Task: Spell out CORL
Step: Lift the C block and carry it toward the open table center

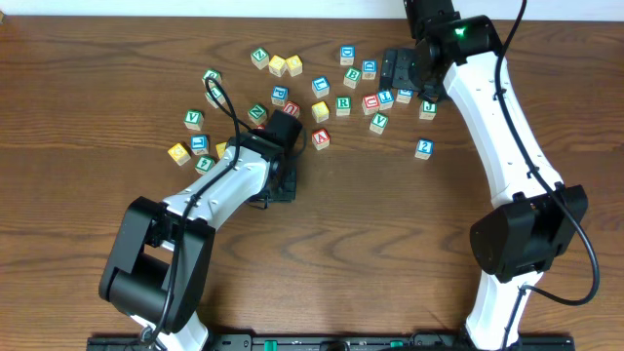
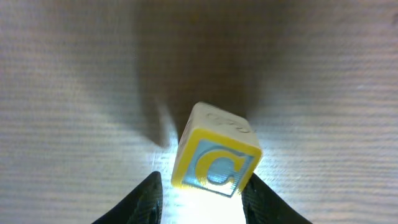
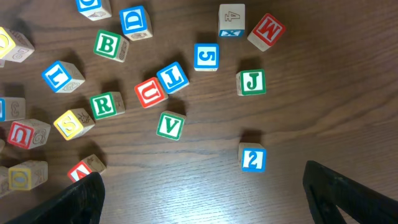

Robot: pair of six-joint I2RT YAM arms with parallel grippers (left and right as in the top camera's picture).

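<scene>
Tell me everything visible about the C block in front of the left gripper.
The small wooden cube with a yellow C on a yellow-bordered face is pale wood, its top plain with faint embossing. It is tilted, with the wooden table behind it, between the black fingers of the left gripper. Whether they grip it cannot be told.

Yellow-framed yellow C cube stands tilted near the surface's middle. The green R cube and blue L cube lie flat toward the far edge.
</scene>
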